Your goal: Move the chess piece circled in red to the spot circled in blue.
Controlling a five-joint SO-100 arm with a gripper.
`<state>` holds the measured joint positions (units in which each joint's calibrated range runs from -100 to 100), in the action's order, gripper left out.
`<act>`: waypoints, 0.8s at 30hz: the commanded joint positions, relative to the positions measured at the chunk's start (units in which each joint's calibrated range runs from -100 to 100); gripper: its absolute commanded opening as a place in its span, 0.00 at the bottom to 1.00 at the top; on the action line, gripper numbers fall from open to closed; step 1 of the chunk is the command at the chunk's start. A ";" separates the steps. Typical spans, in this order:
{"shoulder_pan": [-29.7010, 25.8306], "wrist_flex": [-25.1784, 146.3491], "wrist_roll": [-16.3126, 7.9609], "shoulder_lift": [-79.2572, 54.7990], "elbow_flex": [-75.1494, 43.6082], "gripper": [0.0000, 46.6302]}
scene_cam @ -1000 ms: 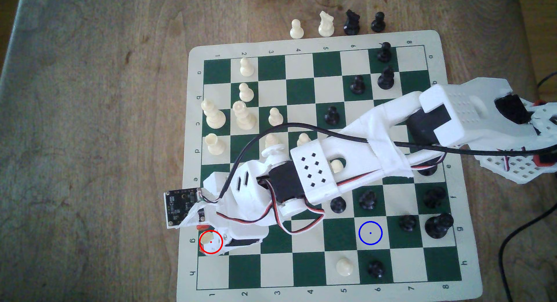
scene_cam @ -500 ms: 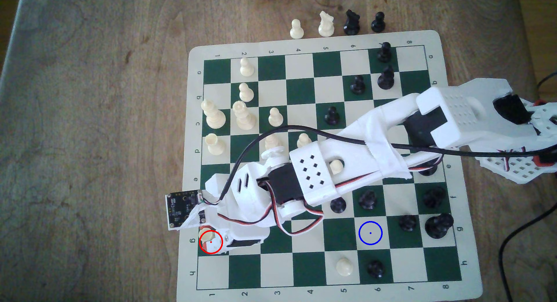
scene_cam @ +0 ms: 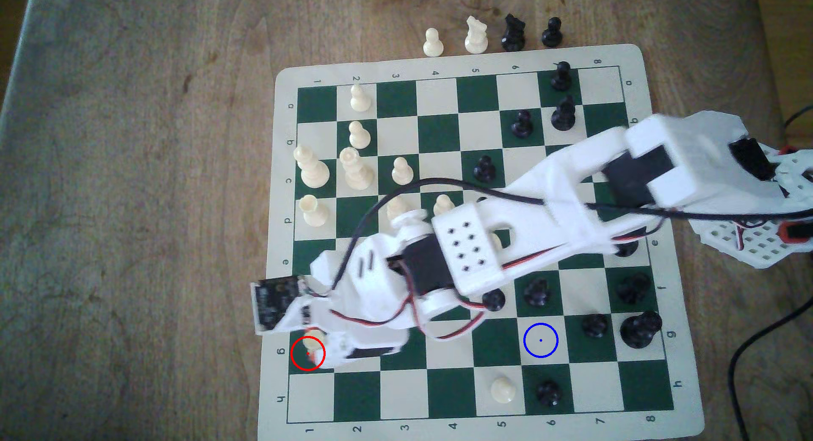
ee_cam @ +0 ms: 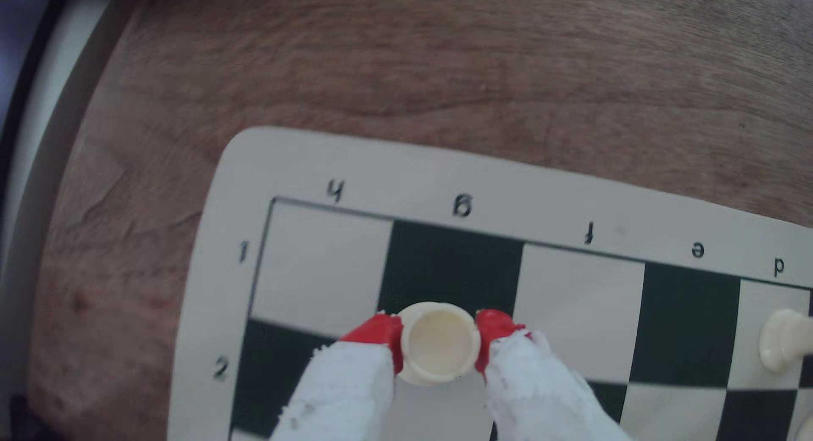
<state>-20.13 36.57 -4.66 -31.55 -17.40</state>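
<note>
Cream rook (ee_cam: 440, 342) of smooth, faintly glossy plastic, gripper (ee_cam: 439, 340) with rough white printed plastic fingers (ee_cam: 347, 392) and matt red tips, chessboard mat (scene_cam: 616, 56) flat and matt, table (scene_cam: 132, 203) of grained brown wood, black pieces (scene_cam: 640, 329) glossy plastic

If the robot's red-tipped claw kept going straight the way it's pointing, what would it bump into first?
Probably nothing standing. The gripper, shut on the cream rook, points toward the board's lettered edge. Ahead lie only the bare dark g1 square, the cream border, then wooden table. Tilted downward, it might touch the board first; depth is unclear.
</note>
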 commanded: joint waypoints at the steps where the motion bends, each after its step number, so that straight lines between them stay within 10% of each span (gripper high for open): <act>1: -1.34 -4.47 0.49 25.35 20.39 0.00; 24: -7.99 -8.97 0.34 62.45 70.71 0.00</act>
<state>-26.84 28.21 -4.27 23.59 51.74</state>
